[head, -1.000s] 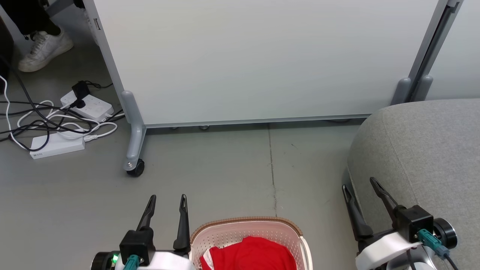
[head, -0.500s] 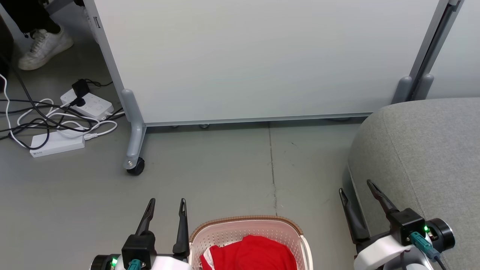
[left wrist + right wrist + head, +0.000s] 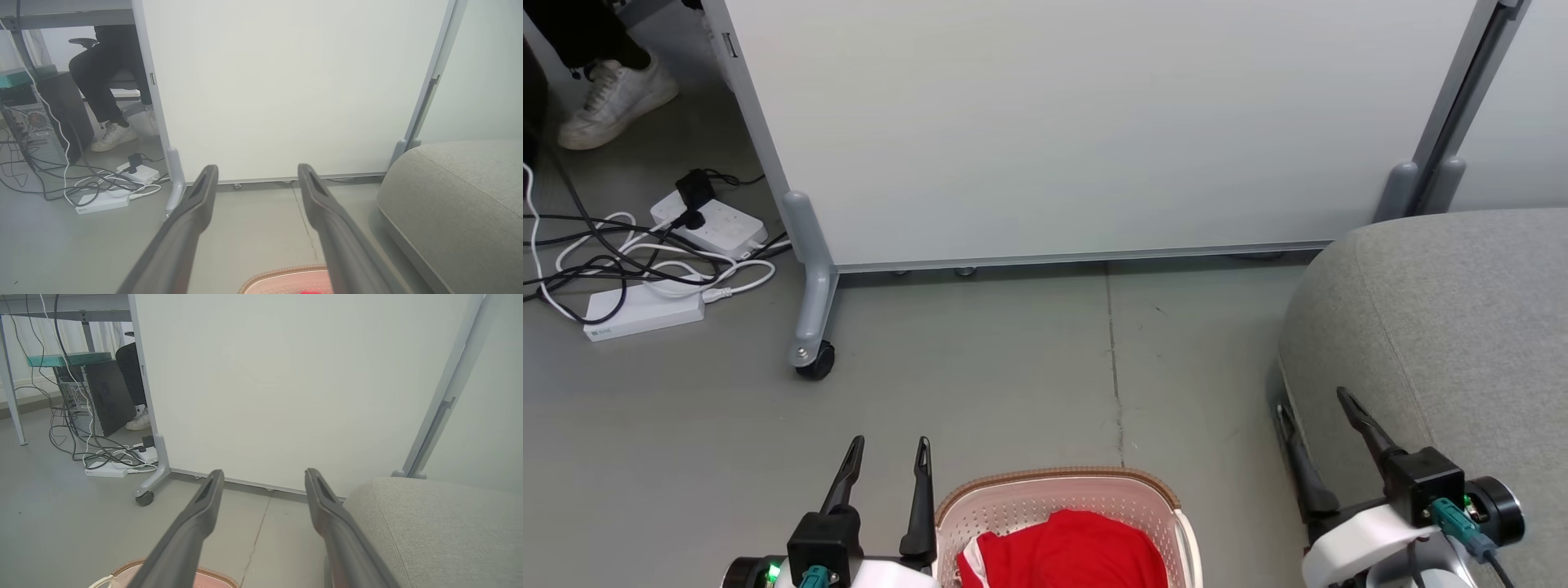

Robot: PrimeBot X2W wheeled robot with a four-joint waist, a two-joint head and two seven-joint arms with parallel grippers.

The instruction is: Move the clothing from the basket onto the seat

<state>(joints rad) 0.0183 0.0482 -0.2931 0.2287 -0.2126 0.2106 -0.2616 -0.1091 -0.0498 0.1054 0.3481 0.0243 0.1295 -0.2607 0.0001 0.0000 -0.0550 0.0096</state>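
Visibly one basket (image 3: 1013,510); one red clothing heap (image 3: 1070,551) inside; one seat (image 3: 1445,327).

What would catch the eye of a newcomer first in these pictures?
The bright red clothing stands out most, lying in the pink basket at the bottom middle of the head view. At the right rises the large grey seat. A wide white partition stands behind, with tangled cables on the floor to its left.
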